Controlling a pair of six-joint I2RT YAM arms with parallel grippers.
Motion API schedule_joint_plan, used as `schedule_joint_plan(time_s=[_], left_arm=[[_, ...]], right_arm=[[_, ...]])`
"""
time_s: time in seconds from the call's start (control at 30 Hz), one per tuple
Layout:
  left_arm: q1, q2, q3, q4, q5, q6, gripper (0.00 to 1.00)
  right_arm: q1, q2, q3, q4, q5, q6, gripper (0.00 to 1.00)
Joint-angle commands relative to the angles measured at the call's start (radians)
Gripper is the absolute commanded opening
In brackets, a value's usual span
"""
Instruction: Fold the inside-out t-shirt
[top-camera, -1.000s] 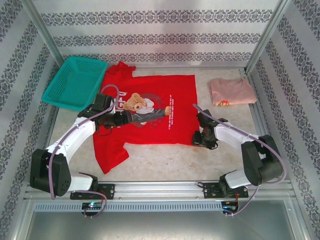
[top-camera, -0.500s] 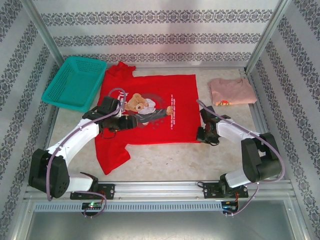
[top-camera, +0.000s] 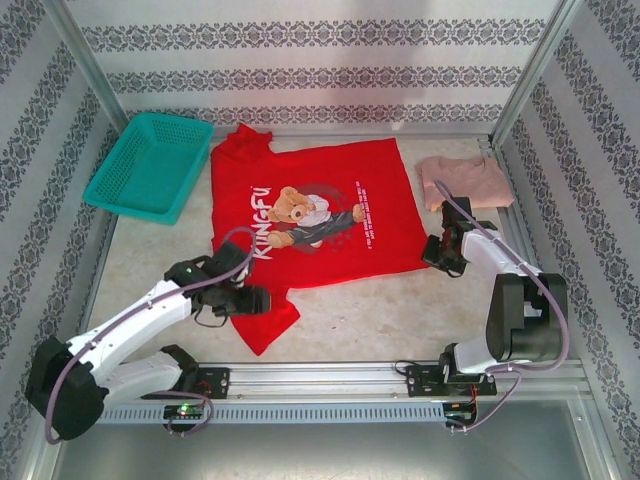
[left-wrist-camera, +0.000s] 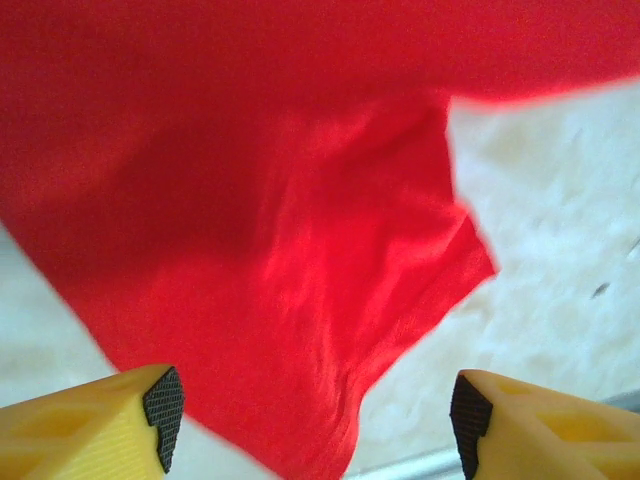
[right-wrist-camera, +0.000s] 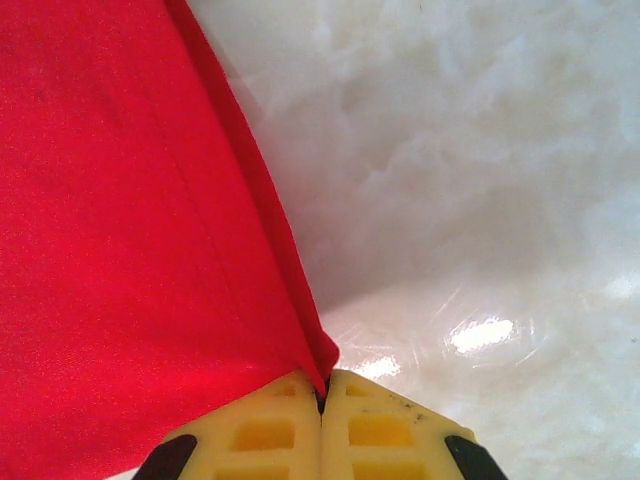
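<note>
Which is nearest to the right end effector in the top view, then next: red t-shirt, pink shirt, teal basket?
1. Red t-shirt, its corner pinched in the right end effector.
2. Pink shirt, beyond it, far right.
3. Teal basket, far-left corner.

The t-shirt (top-camera: 320, 200) lies ahead of our left fingers (left-wrist-camera: 160, 405), its edge between our right fingers (right-wrist-camera: 270, 430). A basket (top-camera: 150, 165) sits beyond to the left, a second shirt (top-camera: 465, 178) beyond to the right.

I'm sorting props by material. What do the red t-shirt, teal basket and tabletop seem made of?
Red t-shirt: soft cloth, mostly matte; it wrinkles and drapes. Teal basket: probably moulded plastic, given its even lattice of holes. Tabletop: hard, glossy, pale marbled surface that mirrors light; whether stone or laminate is unclear.
</note>
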Motion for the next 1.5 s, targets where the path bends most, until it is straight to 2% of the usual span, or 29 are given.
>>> schedule_joint_plan(time_s=[0.0, 0.1, 0.2, 0.33, 0.7, 0.87, 1.13, 1.47], left_arm=[[-0.104, -0.044, -0.057, -0.089, 0.013, -0.118, 0.70], [-0.224, -0.045, -0.088, -0.053, 0.023, -0.148, 0.68], [-0.316, -0.018, -0.104, -0.043, -0.002, -0.166, 0.62], [-0.397, 0.026, -0.128, 0.005, -0.017, -0.156, 0.57], [-0.443, 0.192, -0.076, 0.079, -0.141, -0.058, 0.57], [-0.451, 0.243, -0.049, 0.060, -0.196, -0.025, 0.50], [-0.456, 0.305, -0.066, 0.089, -0.172, -0.010, 0.34], [-0.488, 0.284, -0.061, 0.037, -0.201, -0.033, 0.18]], right_arm=[[-0.001, 0.008, 0.028, -0.002, -0.015, -0.045, 0.00], [0.001, 0.008, 0.022, 0.013, -0.040, -0.044, 0.00], [0.002, 0.002, 0.021, 0.016, -0.045, -0.047, 0.00], [0.004, -0.006, 0.022, 0.015, -0.058, -0.051, 0.00], [0.013, -0.007, 0.016, 0.016, -0.068, -0.057, 0.00], [0.015, -0.014, 0.030, 0.002, -0.068, -0.064, 0.00], [0.015, -0.017, 0.023, 0.002, -0.069, -0.066, 0.00], [0.018, -0.016, 0.024, 0.002, -0.068, -0.067, 0.00]])
